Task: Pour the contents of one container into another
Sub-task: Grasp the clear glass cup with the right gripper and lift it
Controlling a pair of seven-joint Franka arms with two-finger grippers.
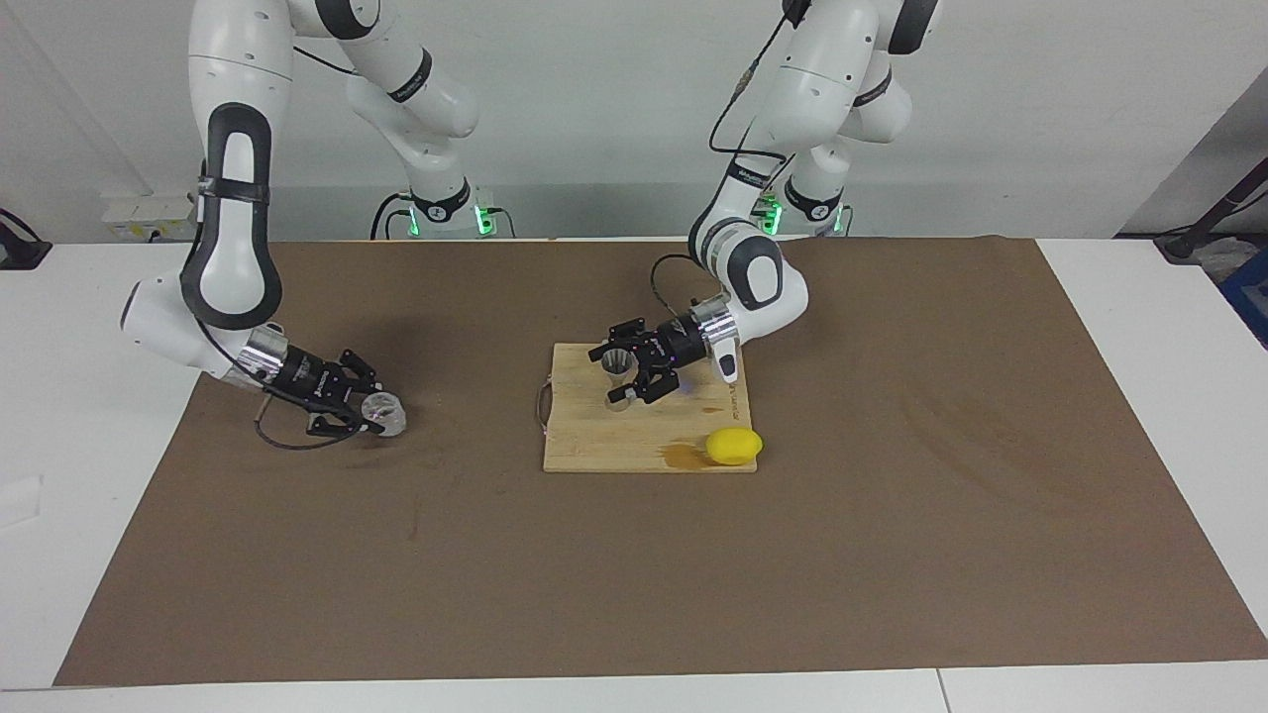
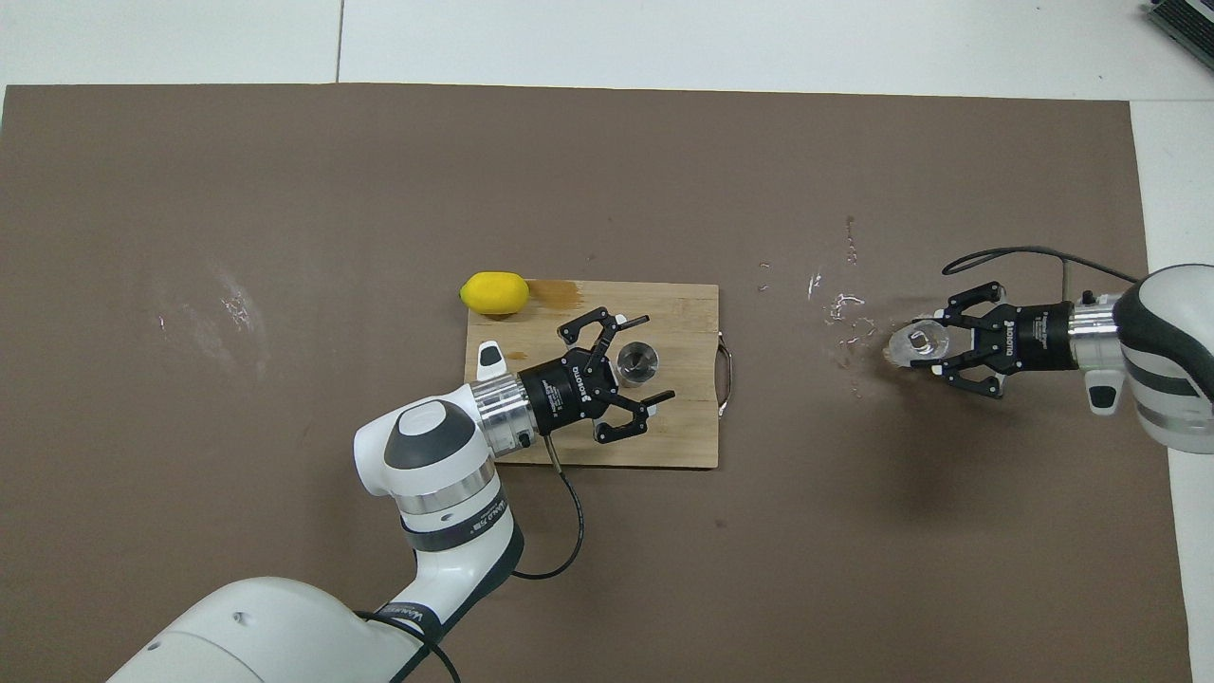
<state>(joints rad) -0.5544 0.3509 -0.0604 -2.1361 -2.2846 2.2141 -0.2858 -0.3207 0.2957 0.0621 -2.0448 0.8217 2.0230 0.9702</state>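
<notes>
Right gripper is clamping the glass cup – jigger is sitting between the left gripper's spread fingers (toward the left arm's end).

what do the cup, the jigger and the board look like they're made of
Cup: seemingly clear glass, the brown mat shows through its frosted-looking wall.
Jigger: likely metal, silver-grey with bright glints on the rim.
Board: looks like wood or bamboo, pale tan with straight grain, matte, one darker wet-looking stain.
</notes>
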